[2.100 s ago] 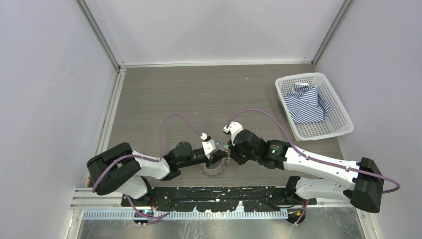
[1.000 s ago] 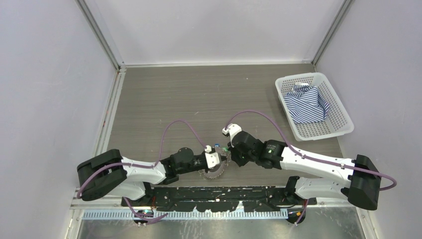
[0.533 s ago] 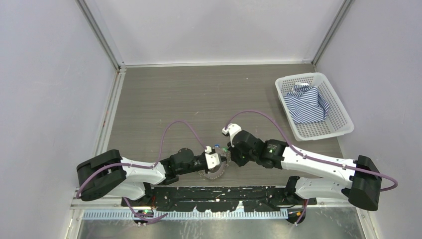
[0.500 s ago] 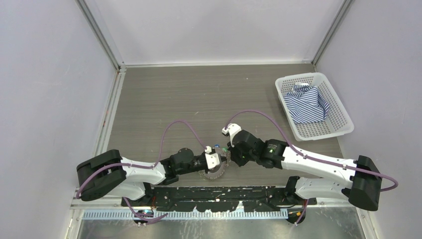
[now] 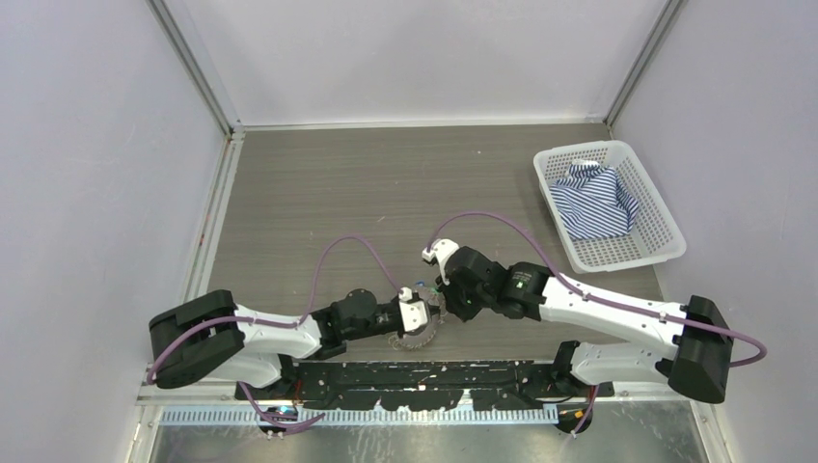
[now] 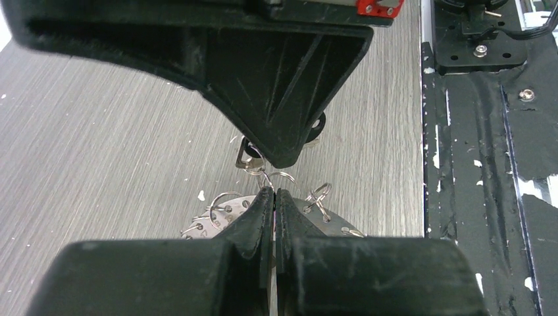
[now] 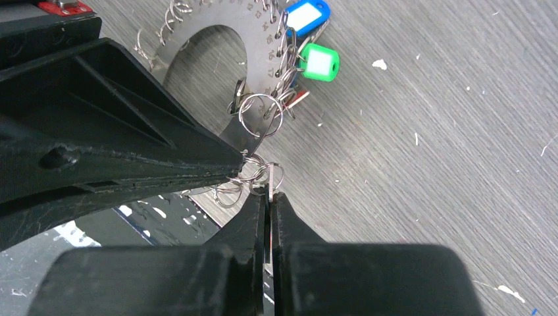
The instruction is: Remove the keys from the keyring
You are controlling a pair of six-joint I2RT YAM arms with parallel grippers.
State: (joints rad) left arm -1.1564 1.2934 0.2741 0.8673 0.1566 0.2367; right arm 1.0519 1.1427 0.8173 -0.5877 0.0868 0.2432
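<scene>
Overhead, the left gripper [image 5: 425, 313] and right gripper [image 5: 442, 297] meet tip to tip over the keyring [image 5: 413, 336]. It is held up above the near edge of the table [image 5: 386, 183], midway between the arm bases. A white basket [image 5: 666, 241] holding a striped cloth [image 5: 593, 198] sits well apart at the far right.

From the left wrist, the left gripper's jaws are pressed together just above the keyring's grey plate [image 6: 332, 220]. Their tips sit at a small wire loop [image 6: 284, 176], and whether they pinch it cannot be told. The right gripper's black finger [image 6: 289, 105] comes down to the same spot, with a dark-headed key [image 6: 247, 153] just behind its tip.

From the right wrist, the right gripper's jaws are closed on a thin metal strip [image 7: 269, 174]. Seen edge-on, it is probably a key blade, and it sits in a tangle of split rings [image 7: 260, 113] at the plate's rim. A blue-tagged key [image 7: 306, 14] and a green-tagged key [image 7: 320, 63] hang from the rim beyond.

The step in hand appears to be working one key off its split ring. Done well, the left gripper pins the loop and plate firmly. The right gripper walks the strip round the coil rather than tugging straight out. Moves should be short and slow, since the fingers nearly touch and neighbouring rings could snag.
</scene>
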